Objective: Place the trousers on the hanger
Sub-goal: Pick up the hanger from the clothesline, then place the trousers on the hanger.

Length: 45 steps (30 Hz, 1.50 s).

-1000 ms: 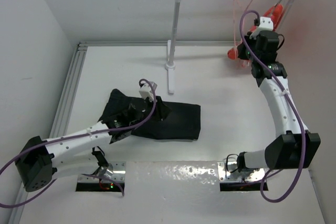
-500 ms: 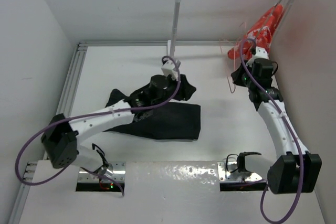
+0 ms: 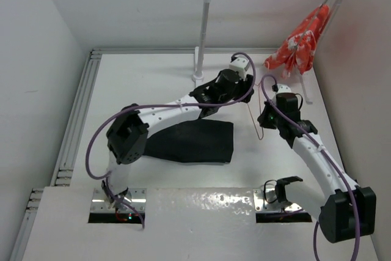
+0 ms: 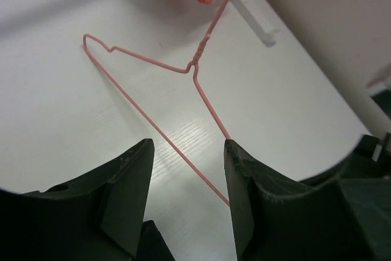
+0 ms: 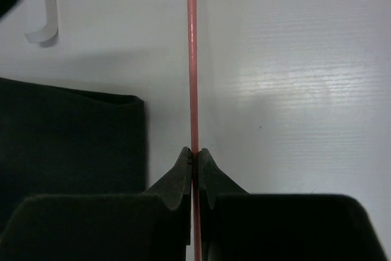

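From above, the trousers [image 3: 195,142] lie flat on the counter [image 3: 153,77], in the middle and toward the near edge. The left arm [image 3: 171,111] reaches over them toward the far edge. The hanger [image 3: 255,120] is just to their right, held by the right tool [image 3: 263,119].

From the left wrist, the left tool [image 4: 186,151] is partly open and holds nothing. The pink wire runs between its 2 jaws, very close to the right one. I cannot tell if it touches. A push here could knock the wire and twist it.

From the right wrist, the right tool is pinched shut on 1 thin wire. That grip is tiny, so the hanger may spin or slide out. The trousers are beside the wire, not on it yet.
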Each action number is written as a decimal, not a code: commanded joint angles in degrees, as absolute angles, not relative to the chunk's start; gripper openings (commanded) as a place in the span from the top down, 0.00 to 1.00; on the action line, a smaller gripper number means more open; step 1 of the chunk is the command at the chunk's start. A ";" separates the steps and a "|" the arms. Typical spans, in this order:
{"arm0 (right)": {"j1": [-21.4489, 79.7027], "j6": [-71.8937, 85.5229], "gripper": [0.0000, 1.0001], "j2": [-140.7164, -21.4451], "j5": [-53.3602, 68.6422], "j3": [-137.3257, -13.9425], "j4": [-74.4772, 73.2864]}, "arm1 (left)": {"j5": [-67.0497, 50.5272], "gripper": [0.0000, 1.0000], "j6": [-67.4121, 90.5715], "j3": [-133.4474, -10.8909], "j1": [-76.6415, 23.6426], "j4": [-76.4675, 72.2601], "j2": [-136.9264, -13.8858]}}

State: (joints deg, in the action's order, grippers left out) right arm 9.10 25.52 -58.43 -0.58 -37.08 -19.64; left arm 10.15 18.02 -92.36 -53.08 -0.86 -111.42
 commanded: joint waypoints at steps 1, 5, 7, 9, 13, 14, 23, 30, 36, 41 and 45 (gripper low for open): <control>10.90 25.31 1.00 -56.78 -2.90 -37.09 -19.34 | 11.94 0.53 14.77 -100.69 -53.88 2.89 -116.08; 12.04 25.23 1.00 -56.78 -3.25 -36.74 -19.69 | 10.82 0.53 13.62 -108.01 -53.88 6.24 -121.63; 12.57 25.31 1.00 -56.43 -3.08 -36.48 -19.69 | 10.46 0.53 13.97 -110.03 -54.14 5.10 -123.57; 12.66 25.40 1.00 -55.99 -2.47 -36.56 -19.69 | 12.20 0.53 14.33 -111.18 -54.32 4.57 -124.71; 12.66 25.66 1.00 -54.94 -1.85 -36.74 -20.04 | 15.90 0.61 14.24 -112.23 -54.40 2.11 -126.82; 12.66 25.58 1.00 -54.84 -1.50 -36.65 -19.87 | 16.17 0.61 14.15 -113.63 -54.40 2.20 -127.78; 12.83 26.98 1.00 -53.79 1.05 -36.12 -20.21 | 14.51 0.63 14.15 -120.16 -54.32 1.51 -133.51; 12.83 27.33 1.00 -52.21 1.50 -37.00 -22.32 | 15.91 0.83 15.38 -116.54 -54.40 -4.83 -132.36; 12.83 27.33 1.00 -52.03 -4.56 -36.74 -24.52 | 16.52 1.00 16.26 -114.00 -54.40 -5.71 -129.82; 12.83 28.48 0.36 -49.31 -6.33 -36.56 -25.49 | 17.14 1.00 19.15 -101.89 -54.40 -12.80 -122.88; 12.83 28.48 0.23 -46.06 -3.35 -37.17 -27.15 | 18.37 1.00 23.28 -90.30 -54.40 -18.44 -117.96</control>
